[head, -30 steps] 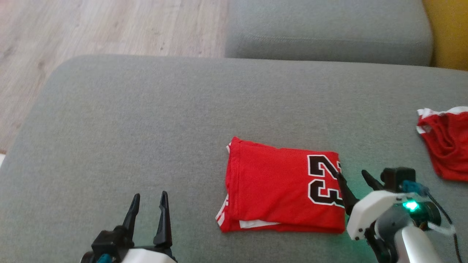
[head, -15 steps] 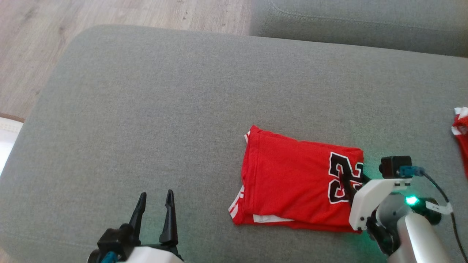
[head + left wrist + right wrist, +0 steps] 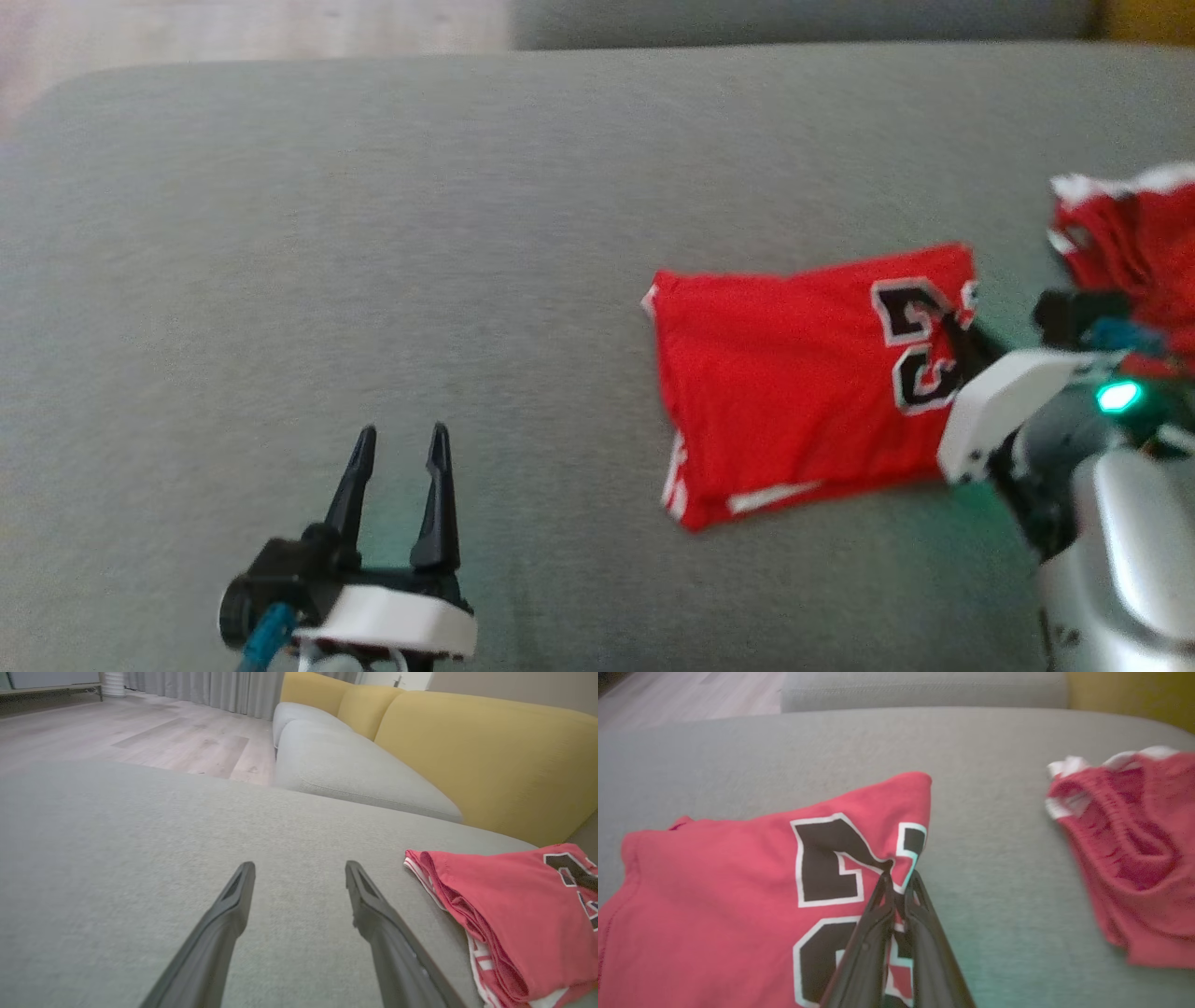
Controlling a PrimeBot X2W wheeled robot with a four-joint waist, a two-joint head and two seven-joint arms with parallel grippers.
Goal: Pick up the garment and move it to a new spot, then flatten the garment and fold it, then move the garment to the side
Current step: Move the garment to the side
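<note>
Grey sofa cushion (image 3: 373,233) is bearing the folded garment (image 3: 794,373); my right gripper (image 3: 900,877) is pinching its numbered edge, left gripper (image 3: 401,439) idling open. I am judging that one-edge dragging is risking unfolding.

Shows as a red garment (image 3: 794,383), folded into a rough rectangle of several layers. Lies flat on the grey sofa cushion (image 3: 373,233), right of centre in the head view, turned slightly askew. Carries a large black number edged in white near its right end. Has white striped trim peeping out at the lower left corner and a white strip along the near edge. Stacked folds plain along the left side in the left wrist view. Pinched at the right edge, on the number, between the closed jaws of the right gripper (image 3: 897,875), with the cloth gathered to a small point there.
</note>
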